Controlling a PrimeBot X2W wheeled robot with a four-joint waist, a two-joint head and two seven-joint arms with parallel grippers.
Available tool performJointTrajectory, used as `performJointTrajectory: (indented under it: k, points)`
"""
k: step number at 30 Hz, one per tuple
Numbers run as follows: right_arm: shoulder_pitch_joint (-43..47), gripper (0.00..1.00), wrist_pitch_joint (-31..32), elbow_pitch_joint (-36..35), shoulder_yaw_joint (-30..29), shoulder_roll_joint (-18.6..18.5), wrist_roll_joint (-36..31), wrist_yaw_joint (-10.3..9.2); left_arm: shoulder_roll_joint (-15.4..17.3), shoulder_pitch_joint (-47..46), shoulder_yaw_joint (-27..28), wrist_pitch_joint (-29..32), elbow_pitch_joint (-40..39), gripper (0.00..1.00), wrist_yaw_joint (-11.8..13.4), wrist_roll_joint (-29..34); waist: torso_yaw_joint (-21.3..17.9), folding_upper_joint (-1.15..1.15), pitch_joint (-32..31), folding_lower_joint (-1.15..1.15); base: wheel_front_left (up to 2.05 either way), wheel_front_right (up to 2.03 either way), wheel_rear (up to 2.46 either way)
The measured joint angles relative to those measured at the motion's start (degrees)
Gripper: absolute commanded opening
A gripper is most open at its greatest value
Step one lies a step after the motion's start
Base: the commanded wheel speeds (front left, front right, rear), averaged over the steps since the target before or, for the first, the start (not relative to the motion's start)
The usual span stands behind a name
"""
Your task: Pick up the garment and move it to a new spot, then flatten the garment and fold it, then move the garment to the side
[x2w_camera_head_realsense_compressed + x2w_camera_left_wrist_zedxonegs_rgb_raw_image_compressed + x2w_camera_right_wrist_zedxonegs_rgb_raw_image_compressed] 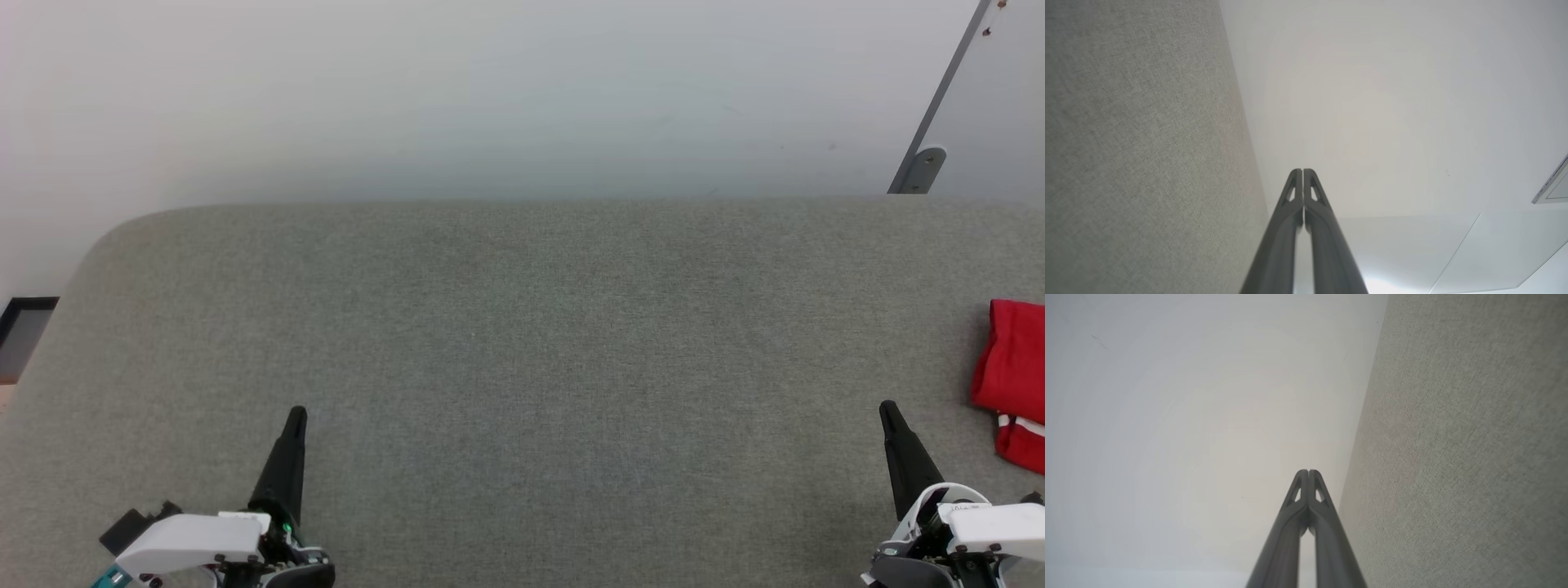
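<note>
Left gripper [296, 414], right gripper [887, 407]: closed, empty.
Red shirt [1012, 363] near right gripper: likely soft, light; pinch upper fold.

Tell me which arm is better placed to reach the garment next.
Right. The garment lies on the grey surface, close to the right fingers; the left fingers sit far across it.
</note>
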Motion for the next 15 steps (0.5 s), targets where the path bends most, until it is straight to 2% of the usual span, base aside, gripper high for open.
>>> performJointTrajectory:
  k: [7, 15]
  points:
    - [-0.3, 0.0, 0.7, -0.1, -0.3, 0.2, 2.7, 0.0, -0.5, -0.3, 0.1, 0.7, 0.0, 0.0, 0.0, -2.1, 0.1, 0.0, 0.1, 0.0, 0.0, 0.0, 0.0]
    - [-0.6, 0.0, 0.7, -0.2, -0.3, 0.2, 2.8, 0.0, -0.6, -0.3, 0.1, 0.7, -0.1, 0.0, 0.0, -2.2, 0.1, 0.0, 0.1, 0.0, 0.0, 0.0, 0.0]
